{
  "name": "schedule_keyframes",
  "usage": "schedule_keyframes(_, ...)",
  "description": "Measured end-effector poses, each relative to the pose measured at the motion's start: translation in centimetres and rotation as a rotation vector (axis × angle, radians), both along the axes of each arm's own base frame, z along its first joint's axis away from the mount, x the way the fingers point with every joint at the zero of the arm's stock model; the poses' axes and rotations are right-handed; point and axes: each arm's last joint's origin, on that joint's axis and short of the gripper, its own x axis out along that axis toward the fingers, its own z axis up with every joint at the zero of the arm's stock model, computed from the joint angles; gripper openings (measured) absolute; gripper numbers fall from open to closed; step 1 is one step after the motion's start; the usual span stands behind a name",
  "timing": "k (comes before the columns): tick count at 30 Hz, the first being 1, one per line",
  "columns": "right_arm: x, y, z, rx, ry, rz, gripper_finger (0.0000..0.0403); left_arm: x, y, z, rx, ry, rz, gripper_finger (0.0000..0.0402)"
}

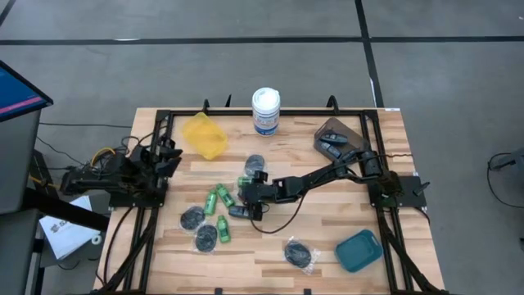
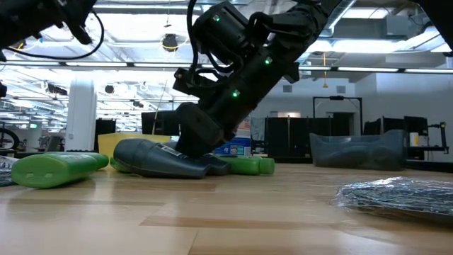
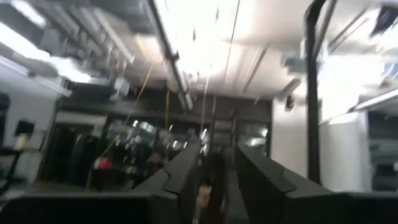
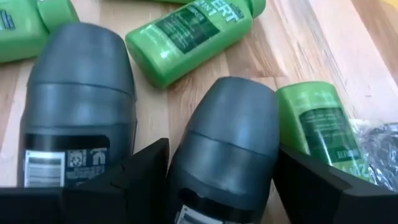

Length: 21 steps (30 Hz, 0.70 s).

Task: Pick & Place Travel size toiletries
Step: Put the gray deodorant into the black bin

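Travel size toiletries lie scattered mid-table: green mini bottles (image 1: 211, 199), dark wrapped discs (image 1: 192, 217) and two dark blue-grey bottles. One of these (image 4: 78, 106) lies free beside the other (image 4: 227, 137). My right gripper (image 4: 221, 186) is open and slants down over the second one, with a finger on each side of its body. A green bottle (image 4: 320, 130) lies just beyond one finger. My left gripper (image 1: 172, 156) is folded back at the table's left edge. It points up at the ceiling, with a narrow empty gap between its fingers (image 3: 186, 174). My right gripper's fingers (image 4: 134, 177) stand close along both long sides of the dark bottle's body (image 4: 186, 155), slanting down from the table's right. I cannot tell whether they touch it. The bottle lies flat on the table.
A yellow bin (image 1: 205, 135) and a white tub (image 1: 265, 111) stand at the far edge, a brown bin (image 1: 336, 138) at the far right and a teal bin (image 1: 359, 250) at the near right. A wrapped disc (image 1: 299, 252) lies near the front.
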Motion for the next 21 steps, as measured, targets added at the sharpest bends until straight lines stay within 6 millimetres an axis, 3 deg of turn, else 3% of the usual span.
schedule_keyframes(8,-0.1,-0.1,-0.1,-0.002,0.011,0.0,0.0197,0.6,0.1,-1.0,0.014,0.129,0.031,0.0043)
schedule_keyframes(14,-0.1,-0.1,0.0,-0.002,0.01,0.0,0.0202,1.1,0.1,-2.2,0.005,0.258,0.034,0.0006)
schedule_keyframes(18,-0.1,-0.1,-0.1,0.003,0.011,-0.006,0.0219,1.4,0.1,-3.4,-0.035,0.381,0.033,0.0002)
schedule_keyframes(21,-0.1,0.0,-0.1,0.003,0.011,-0.005,0.0207,1.5,0.2,-4.3,-0.091,0.471,0.03,0.0002)
